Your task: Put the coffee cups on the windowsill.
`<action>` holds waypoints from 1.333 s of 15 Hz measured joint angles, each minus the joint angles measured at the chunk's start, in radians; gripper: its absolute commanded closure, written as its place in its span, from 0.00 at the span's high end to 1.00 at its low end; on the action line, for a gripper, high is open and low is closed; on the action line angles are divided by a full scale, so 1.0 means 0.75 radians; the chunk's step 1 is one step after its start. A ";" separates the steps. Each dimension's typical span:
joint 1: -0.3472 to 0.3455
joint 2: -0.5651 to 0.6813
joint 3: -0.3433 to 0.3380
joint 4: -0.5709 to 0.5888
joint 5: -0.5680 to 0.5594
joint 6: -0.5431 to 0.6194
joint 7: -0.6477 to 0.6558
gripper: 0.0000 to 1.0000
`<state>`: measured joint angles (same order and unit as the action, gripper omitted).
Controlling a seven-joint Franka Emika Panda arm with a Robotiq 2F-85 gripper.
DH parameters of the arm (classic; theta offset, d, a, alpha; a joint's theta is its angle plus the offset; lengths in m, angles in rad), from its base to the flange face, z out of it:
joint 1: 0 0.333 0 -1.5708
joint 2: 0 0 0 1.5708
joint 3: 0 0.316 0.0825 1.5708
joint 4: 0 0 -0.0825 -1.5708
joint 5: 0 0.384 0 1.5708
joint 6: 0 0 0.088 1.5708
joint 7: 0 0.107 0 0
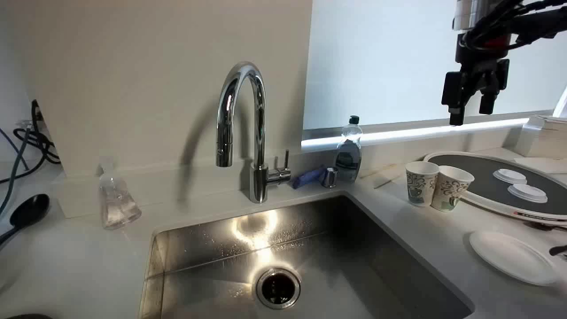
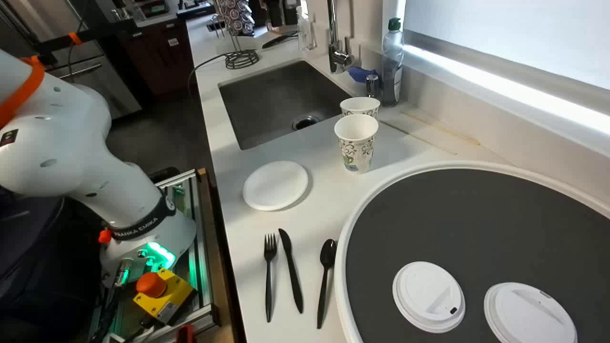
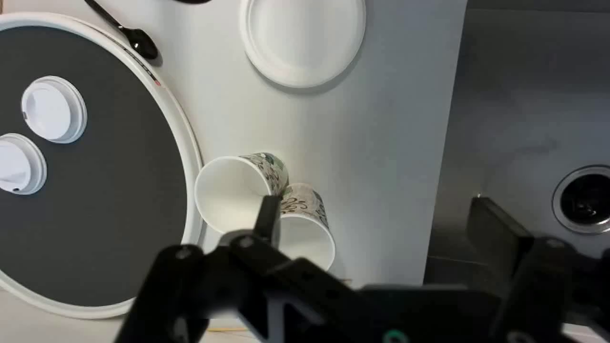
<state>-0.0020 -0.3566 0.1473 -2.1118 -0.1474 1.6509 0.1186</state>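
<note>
The gripper (image 1: 472, 113) hangs in free air well above the counter (image 3: 367, 152), its fingers (image 3: 496, 236) wide apart. The cups (image 1: 451, 188) stand so close together that little room shows between them; the tray (image 2: 438, 209) lies near on one side, while a broad bare strip of counter spreads on the other, toward the sink (image 2: 267, 105). The plate (image 2: 275, 185) lies flat, apart from the cups. Thin sticks (image 2: 441, 127) lie between cups and sill (image 2: 505, 95), and beyond them a low wall (image 2: 505, 133) climbs to the sill. The bottle (image 1: 347, 155) rises past the sill's height near the tap (image 1: 260, 124); from there the sill runs free above the tray as far as a pale block (image 1: 549, 139).
</note>
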 measured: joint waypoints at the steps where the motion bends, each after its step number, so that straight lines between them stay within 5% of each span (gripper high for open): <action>1: 0.000 0.000 0.000 0.000 0.000 0.000 0.000 1.00; 12: 0.000 0.031 0.001 -0.001 -0.080 0.033 0.120 1.00; 20: -0.020 0.162 -0.008 -0.084 -0.170 0.435 0.506 1.00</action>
<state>-0.0169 -0.2352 0.1412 -2.1746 -0.2746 1.9769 0.4982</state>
